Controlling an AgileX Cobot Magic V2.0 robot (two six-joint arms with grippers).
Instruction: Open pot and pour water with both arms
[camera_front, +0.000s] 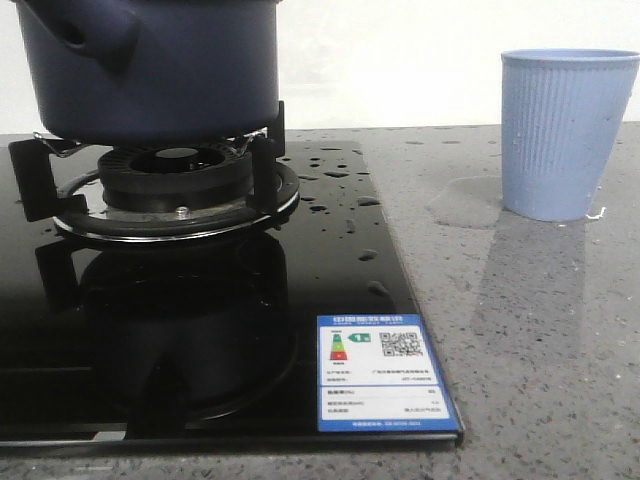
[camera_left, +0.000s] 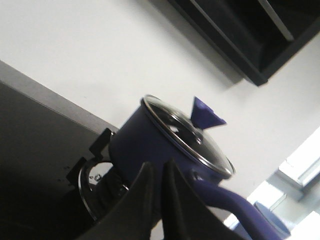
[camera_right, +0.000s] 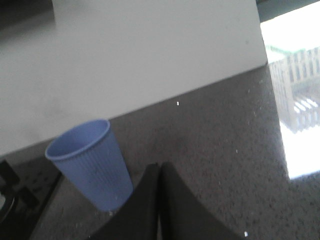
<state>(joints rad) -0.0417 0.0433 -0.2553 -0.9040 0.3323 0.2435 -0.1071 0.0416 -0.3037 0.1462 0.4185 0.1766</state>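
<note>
The pot sits on the burner with its glass lid on, the cup is off to the burner's right on the bench, and water drops already dot the hob beside the burner. Both grippers look pinched closed and empty: the left gripper hangs short of the pot, the right gripper just beside the cup. My worry is that wet glass, a small knob and a light cup make for a slipped lid, a tipped cup or a missed pour.
</note>
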